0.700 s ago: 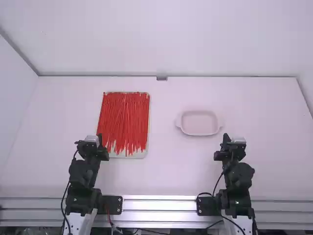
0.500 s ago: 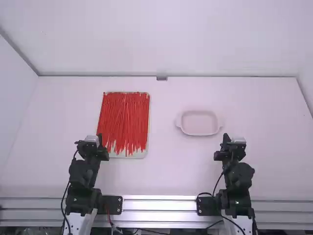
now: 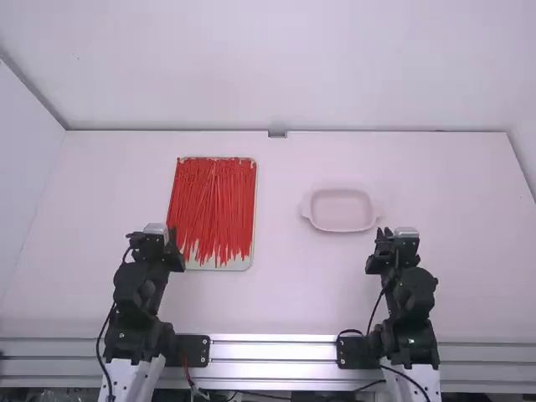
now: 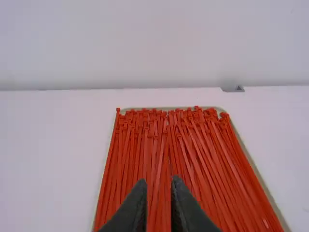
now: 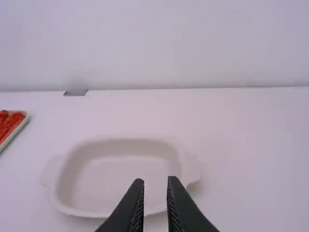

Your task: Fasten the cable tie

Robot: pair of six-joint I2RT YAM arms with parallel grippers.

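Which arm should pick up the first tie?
Left, likely: the left claw sits at the near end of the ties; the right claw faces the dish.

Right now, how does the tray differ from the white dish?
The tray is flat, rectangular and covered with cable ties; the white dish is deeper, rounded, with side handles, and empty. The tray lies ahead of the left gripper, the dish ahead of the right gripper. Both rest on the table.
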